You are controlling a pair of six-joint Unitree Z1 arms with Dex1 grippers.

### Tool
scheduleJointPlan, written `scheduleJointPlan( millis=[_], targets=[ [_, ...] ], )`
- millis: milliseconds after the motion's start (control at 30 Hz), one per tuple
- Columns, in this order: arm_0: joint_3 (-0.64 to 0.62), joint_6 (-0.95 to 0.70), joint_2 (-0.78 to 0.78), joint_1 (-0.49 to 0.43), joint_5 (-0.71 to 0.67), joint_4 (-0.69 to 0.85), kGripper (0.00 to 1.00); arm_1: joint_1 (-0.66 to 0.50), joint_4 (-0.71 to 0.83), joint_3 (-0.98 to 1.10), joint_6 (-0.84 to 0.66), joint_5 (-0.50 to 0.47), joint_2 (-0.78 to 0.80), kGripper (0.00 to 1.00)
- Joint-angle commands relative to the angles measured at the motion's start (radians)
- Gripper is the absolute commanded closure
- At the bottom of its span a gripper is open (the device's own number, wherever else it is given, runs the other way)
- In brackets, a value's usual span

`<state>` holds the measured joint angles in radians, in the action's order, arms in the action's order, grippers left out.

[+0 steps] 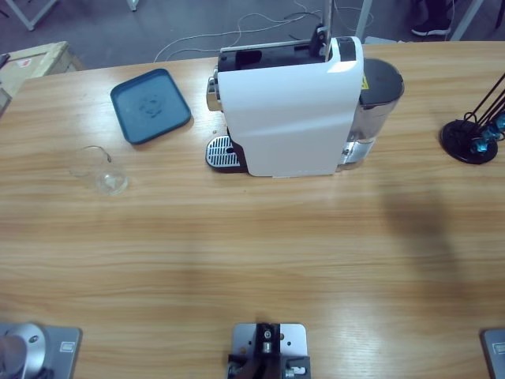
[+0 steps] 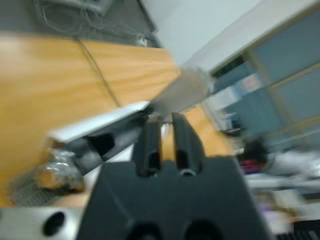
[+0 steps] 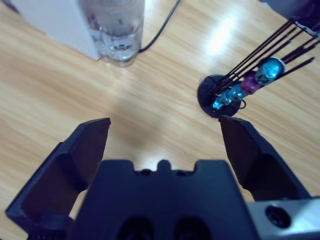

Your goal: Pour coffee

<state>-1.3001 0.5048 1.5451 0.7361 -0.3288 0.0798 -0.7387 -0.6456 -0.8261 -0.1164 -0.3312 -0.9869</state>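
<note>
Table (image 1: 252, 260): long wood top is carrying everything; I am seeing neither arm over it from the high view.
Count: I am counting one glass (image 1: 99, 170), one machine (image 1: 288, 110), one tray (image 1: 150, 105), one capsule stand (image 1: 469, 138), two grippers.
Coffee: I am not making out any brown liquid; the glass is looking clear and seemingly upright, standing at the left, just near of the tray.
Machine: it is sitting far-centre, its grate (image 1: 221, 152) facing left towards the glass, the two well apart.
Right gripper (image 3: 165, 124): it is hanging with fingers spread wide and empty, looking down on bare wood between the stand and the machine's tank (image 3: 117, 30), so the glass is lying far off to its left, past the machine.
Left gripper (image 2: 165, 120): its fingers are sitting together on nothing; the blur is keeping me from placing it.
Judgement: I am reckoning the left arm is nearer the glass, though I cannot confirm it.
</note>
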Motion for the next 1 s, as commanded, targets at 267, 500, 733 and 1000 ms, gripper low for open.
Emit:
scheduleJointPlan(
  millis=[267,500,733,1000],
  targets=[
    [0.573,-0.549,-0.464,0.13,0.45,0.058,0.009,0.441,0.35,0.196,-0.089,0.037,-0.069,0.193],
    [0.701,-0.531,-0.625,0.132,0.453,0.158,0.009,0.531,0.588,0.254,-0.106,0.102,-0.23,0.254],
    [0.703,-0.486,-0.612,0.132,0.457,0.158,0.009,0.582,0.667,0.25,-0.106,0.109,-0.318,0.451],
    [0.702,-0.48,-0.589,0.132,0.464,0.15,0.009,0.601,0.706,0.272,-0.104,0.116,-0.358,0.659]
  ],
)
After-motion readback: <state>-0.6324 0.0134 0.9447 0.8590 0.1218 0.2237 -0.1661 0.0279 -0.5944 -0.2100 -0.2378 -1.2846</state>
